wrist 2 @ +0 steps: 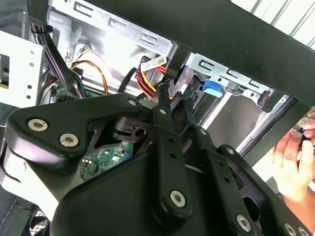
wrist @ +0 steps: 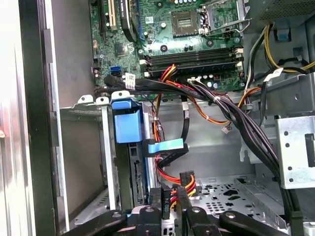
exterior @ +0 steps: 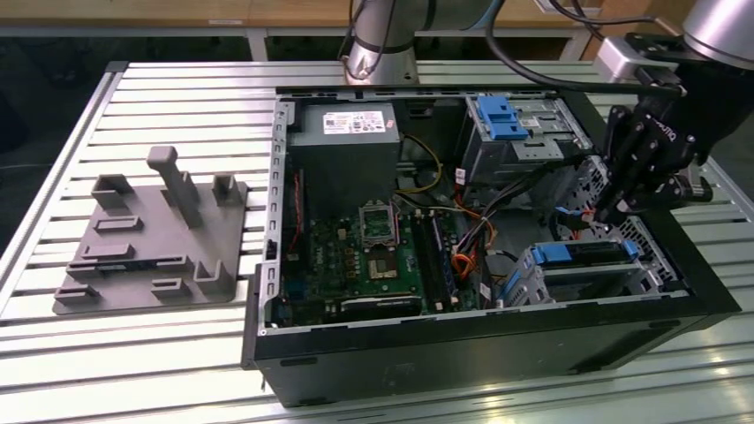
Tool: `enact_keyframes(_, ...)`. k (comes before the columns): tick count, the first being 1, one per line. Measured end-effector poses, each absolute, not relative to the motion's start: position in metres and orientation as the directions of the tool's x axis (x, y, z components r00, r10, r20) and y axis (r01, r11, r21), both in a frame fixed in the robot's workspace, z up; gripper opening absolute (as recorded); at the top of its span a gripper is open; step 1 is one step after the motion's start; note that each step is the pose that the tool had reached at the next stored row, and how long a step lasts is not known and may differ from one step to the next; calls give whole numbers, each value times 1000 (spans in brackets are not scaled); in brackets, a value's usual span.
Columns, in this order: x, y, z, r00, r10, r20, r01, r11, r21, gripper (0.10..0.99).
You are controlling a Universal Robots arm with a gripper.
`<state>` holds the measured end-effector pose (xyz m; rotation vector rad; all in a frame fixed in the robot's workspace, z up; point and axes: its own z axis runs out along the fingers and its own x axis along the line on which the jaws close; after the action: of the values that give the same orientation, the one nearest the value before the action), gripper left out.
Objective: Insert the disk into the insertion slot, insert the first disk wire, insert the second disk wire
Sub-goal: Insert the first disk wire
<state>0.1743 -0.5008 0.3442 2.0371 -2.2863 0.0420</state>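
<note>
Exterior view: the black two-finger gripper (exterior: 609, 215) hangs just above the low silver perforated drive cage (exterior: 589, 284). Inside that cage sits the flat silver hard drive with blue plastic carrier rail (exterior: 577, 255), off to the side of the fingertips. The jaws look pressed onto a black plug with red-yellow wires (wrist: 187, 179).
</note>
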Motion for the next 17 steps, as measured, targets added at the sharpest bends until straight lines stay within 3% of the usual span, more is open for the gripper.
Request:
enact_keyframes(3, 173, -501, 344, -113, -990, 84, -993, 116, 31, 255)
enact_keyframes(4, 173, -501, 344, -113, -990, 86, -993, 116, 31, 188)
enact_keyframes(6, 173, -501, 344, -113, -990, 89, -993, 116, 30, 165)
enact_keyframes(17, 175, -501, 344, -106, -990, 93, -993, 110, 36, 165)
